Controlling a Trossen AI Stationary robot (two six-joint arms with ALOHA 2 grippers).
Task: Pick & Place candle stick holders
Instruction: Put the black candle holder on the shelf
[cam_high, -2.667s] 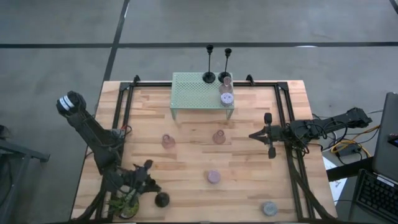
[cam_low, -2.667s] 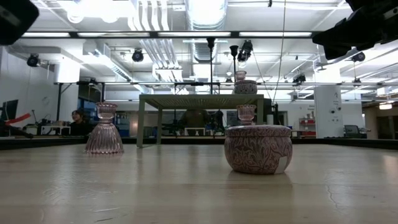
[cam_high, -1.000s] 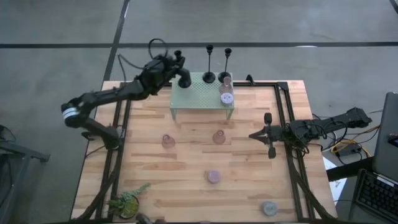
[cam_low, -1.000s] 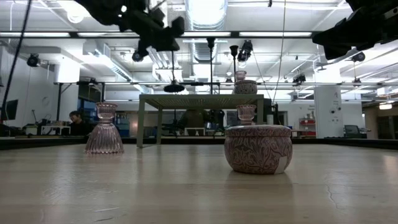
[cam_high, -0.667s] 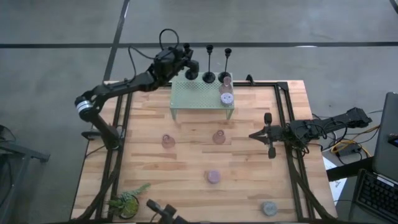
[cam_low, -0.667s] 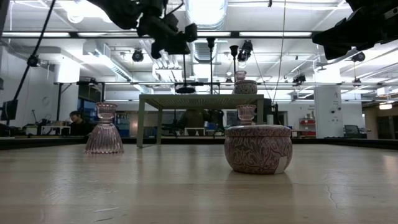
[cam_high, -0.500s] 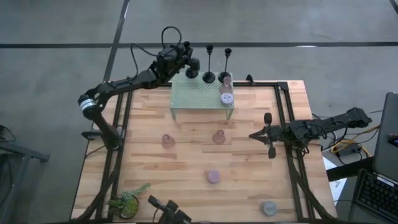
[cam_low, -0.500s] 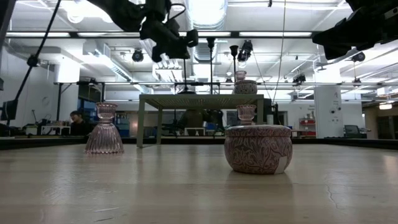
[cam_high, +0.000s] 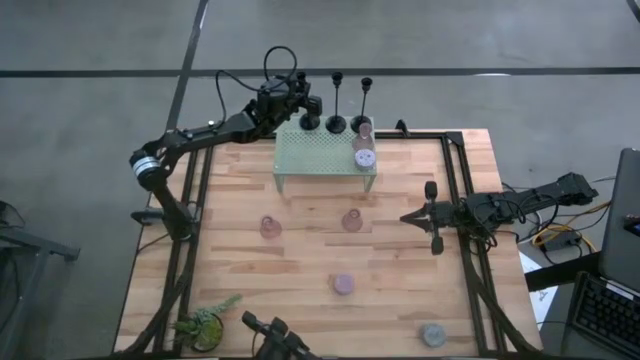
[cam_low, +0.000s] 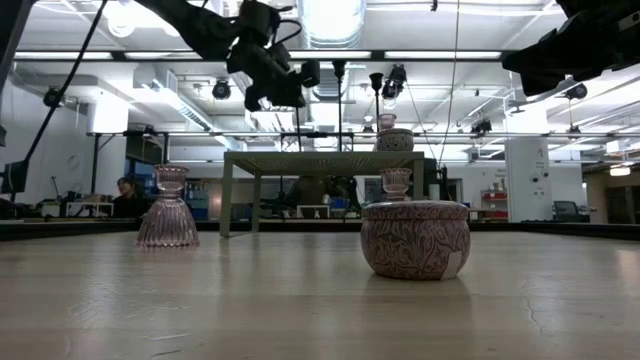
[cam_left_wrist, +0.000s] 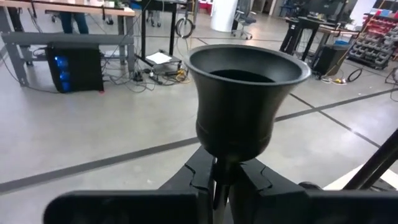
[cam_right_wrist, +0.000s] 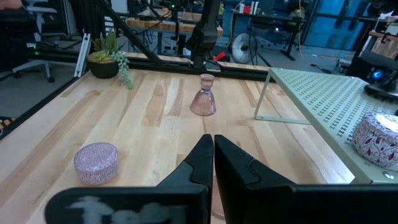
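My left gripper (cam_high: 302, 104) is over the far left corner of the pale green mesh rack (cam_high: 320, 150), shut on a black candle stick holder (cam_left_wrist: 247, 99); it also shows in the low view (cam_low: 290, 88). Two more black holders (cam_high: 337, 122) (cam_high: 366, 100) stand on their round bases at the rack's far edge. A pink cup (cam_high: 362, 128) and a puck (cam_high: 364, 157) sit on the rack. Two pink cups (cam_high: 269, 227) (cam_high: 352, 219) and two pucks (cam_high: 343, 284) (cam_high: 433, 334) stand on the table. My right gripper (cam_high: 432, 215) is shut and empty at the right. My left gripper pinches the black holder's thin stem (cam_left_wrist: 220, 177) between its two fingers, just below the flared cup top. The fingers come about level from the table's left and lie across the stem. The holder stands upright, its round base (cam_high: 309, 122) at the rack's top; whether it rests there I cannot tell.
A small green potted plant (cam_high: 205, 325) stands at the near left corner. A black frame (cam_high: 455, 200) runs along the table's sides. The right wrist view shows one pink cup (cam_right_wrist: 203, 99), a lilac puck (cam_right_wrist: 96, 163) and the rack's edge (cam_right_wrist: 323, 93).
My left gripper, carrying the black holder upright, has gone from the table's near left corner to the rack's far side and risen, bringing the holder's base to the rack's far left corner, closer to the two other black holders.
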